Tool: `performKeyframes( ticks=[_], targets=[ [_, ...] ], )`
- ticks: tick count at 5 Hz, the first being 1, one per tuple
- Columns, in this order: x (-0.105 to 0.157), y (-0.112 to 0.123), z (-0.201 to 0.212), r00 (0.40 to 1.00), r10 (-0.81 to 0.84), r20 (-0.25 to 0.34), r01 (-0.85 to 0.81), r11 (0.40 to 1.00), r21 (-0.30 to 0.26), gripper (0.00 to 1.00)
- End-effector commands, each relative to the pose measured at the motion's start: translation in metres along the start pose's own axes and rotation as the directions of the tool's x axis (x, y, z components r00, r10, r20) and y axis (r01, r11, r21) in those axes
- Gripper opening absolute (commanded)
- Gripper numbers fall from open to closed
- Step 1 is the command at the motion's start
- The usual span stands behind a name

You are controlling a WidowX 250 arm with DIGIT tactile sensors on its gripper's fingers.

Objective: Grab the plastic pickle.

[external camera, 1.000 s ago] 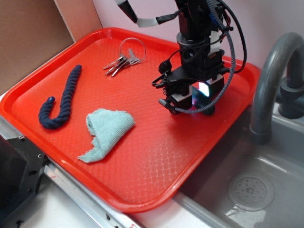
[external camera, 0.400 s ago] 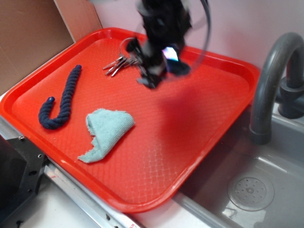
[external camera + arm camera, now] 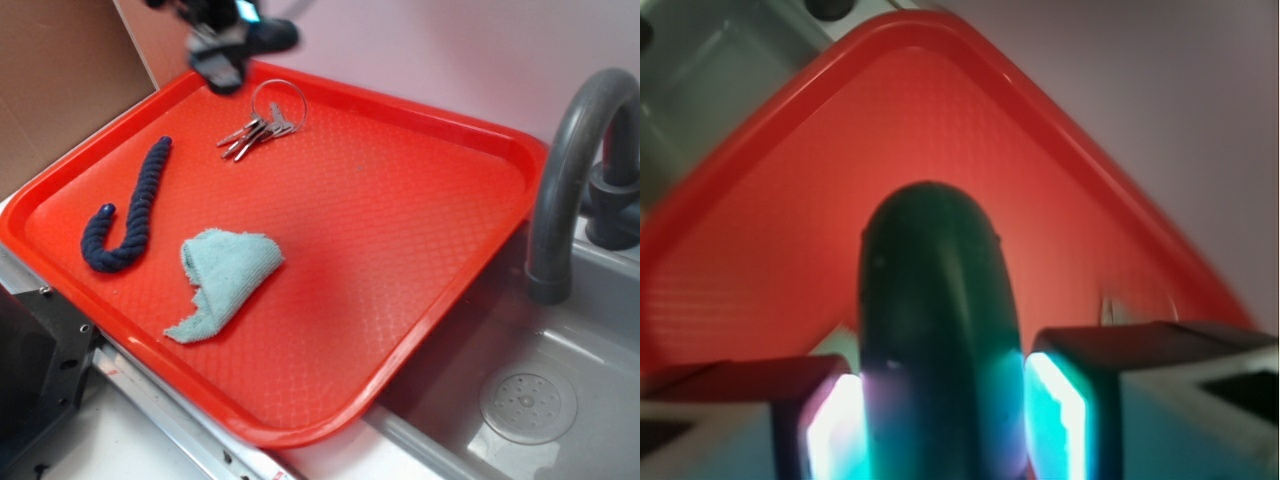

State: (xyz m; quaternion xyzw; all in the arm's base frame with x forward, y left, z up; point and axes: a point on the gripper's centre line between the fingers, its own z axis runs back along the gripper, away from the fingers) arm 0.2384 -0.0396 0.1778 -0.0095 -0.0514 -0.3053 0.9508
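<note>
The plastic pickle (image 3: 935, 320) is a dark teal-green glossy capsule, held upright between my two glowing pads in the wrist view. My gripper (image 3: 940, 425) is shut on it. In the exterior view the gripper (image 3: 222, 40) is blurred at the top left, high above the tray's far corner, with the pickle's dark end (image 3: 272, 35) sticking out to the right. The red tray (image 3: 400, 200) lies well below it.
On the tray lie a navy braided rope (image 3: 128, 215), a light blue cloth (image 3: 225, 275) and a bunch of keys on a ring (image 3: 262, 125). A brown board (image 3: 60, 80) stands at the left. A grey faucet (image 3: 570, 170) and sink (image 3: 520, 400) are at the right.
My gripper has lifted off the tray's right middle and swung up and left to above the far left corner, carrying the pickle with it.
</note>
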Motion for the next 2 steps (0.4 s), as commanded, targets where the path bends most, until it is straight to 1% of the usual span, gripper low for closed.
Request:
performKeyframes(
  ticks=[1,2],
  targets=[
    [-0.0163,-0.0205,0.0605,0.877,0.479,0.047,-0.476,0.878,-0.055,0.00],
    [-0.0131,-0.0149,0.0581,0.734,0.679,0.006,-0.679,0.734,-0.006,0.00]
  ],
)
